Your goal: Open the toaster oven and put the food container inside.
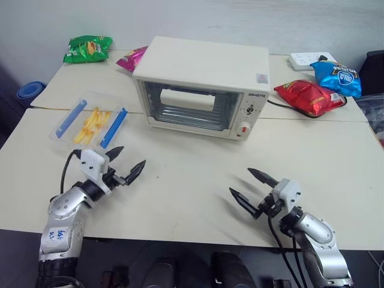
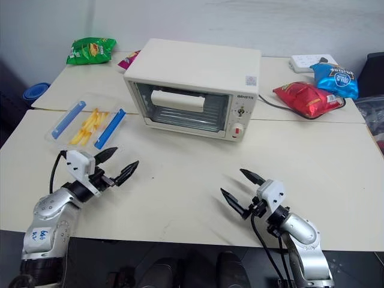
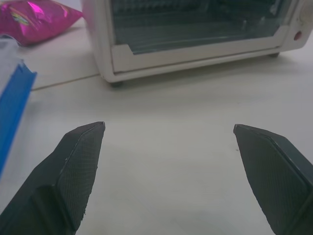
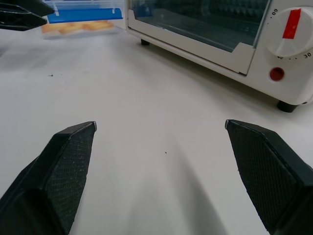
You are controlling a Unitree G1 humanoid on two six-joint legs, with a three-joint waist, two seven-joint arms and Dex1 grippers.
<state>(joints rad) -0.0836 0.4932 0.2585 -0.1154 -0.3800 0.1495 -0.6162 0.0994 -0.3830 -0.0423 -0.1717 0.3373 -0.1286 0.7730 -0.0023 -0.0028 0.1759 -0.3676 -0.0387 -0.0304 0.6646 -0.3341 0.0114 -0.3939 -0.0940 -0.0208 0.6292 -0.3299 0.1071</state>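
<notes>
Left gripper [image 1: 127, 161] and right gripper [image 1: 254, 185] hover nearest, jaws apart, empty. Beyond the left one lies the food container [image 1: 91, 124]; farther back stands the toaster oven [image 1: 201, 87], door shut. Nothing begun: next, pull its handle [image 1: 186, 98] down.

Even, bright indoor light falls from above on the pale tabletop [image 1: 192, 180], leaving only soft, faint shadows beneath the oven [image 1: 201, 84]. The head views are sharp. In the wrist views the near claw fingers [image 3: 73, 171] look slightly soft, and the oven's glass door carries dull reflections.
</notes>
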